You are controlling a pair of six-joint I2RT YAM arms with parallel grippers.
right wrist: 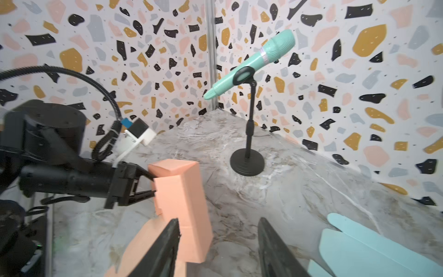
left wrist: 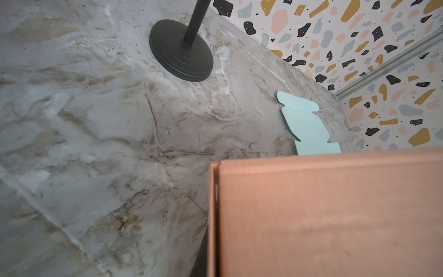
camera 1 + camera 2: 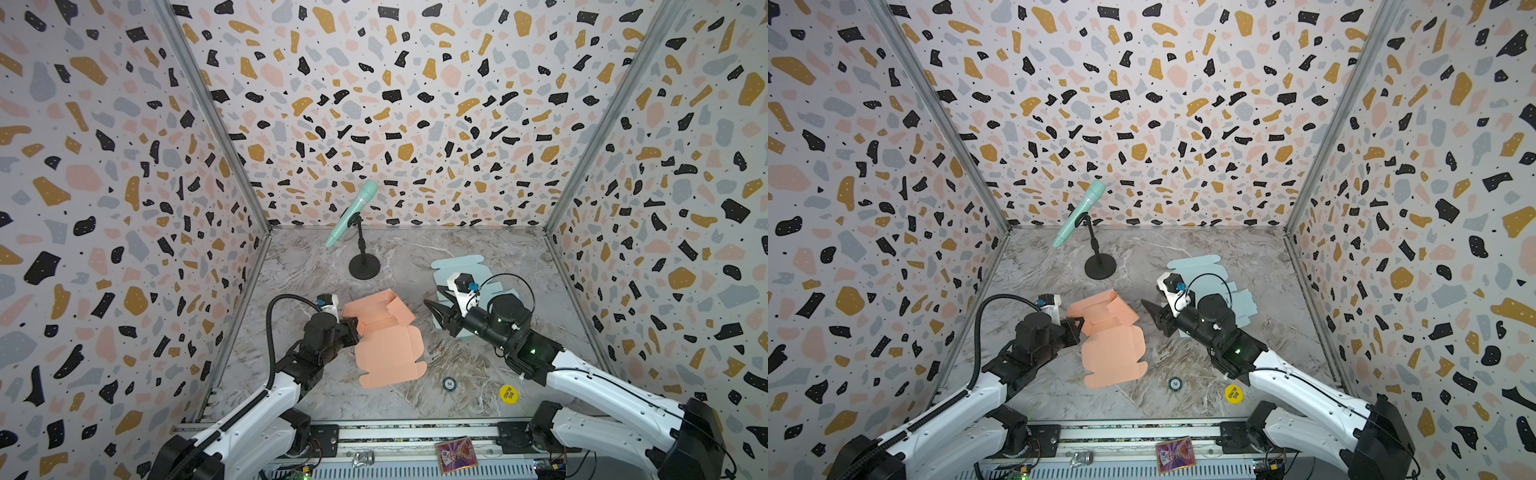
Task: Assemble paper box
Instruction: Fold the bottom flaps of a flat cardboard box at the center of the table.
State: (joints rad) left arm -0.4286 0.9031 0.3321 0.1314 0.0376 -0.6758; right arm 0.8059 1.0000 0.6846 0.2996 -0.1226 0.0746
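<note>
Both top views show the orange paper box (image 3: pixel 388 338) near the middle of the marble table (image 3: pixel 478 365), its far part folded up into walls and its near part lying flat. From above, the left gripper (image 3: pixel 353 328) reaches the box's left edge, but the contact is hard to read there. The right wrist view settles it: the left gripper (image 1: pixel 151 185) has its 2 fingers pinched onto the raised orange wall, 1 on each face. The left wrist view shows little but a blurred orange panel (image 2: pixel 328 215) filling 1 corner, with the table beyond it.

The right gripper (image 3: pixel 1152 313) hangs just right of the box, apart from it, its fingers spread with nothing between them; its wrist view shows those 2 dark fingers (image 1: pixel 163 249) open in front of the folded orange wall (image 1: pixel 182 203).

A flat light-blue box blank (image 3: pixel 457 266) lies behind the right arm. A teal microphone (image 3: pixel 353 212) tilts on a black stand (image 3: pixel 364 266) at the back. A chip (image 3: pixel 449 383) and a yellow disc (image 3: pixel 508 393) lie near the front edge.
</note>
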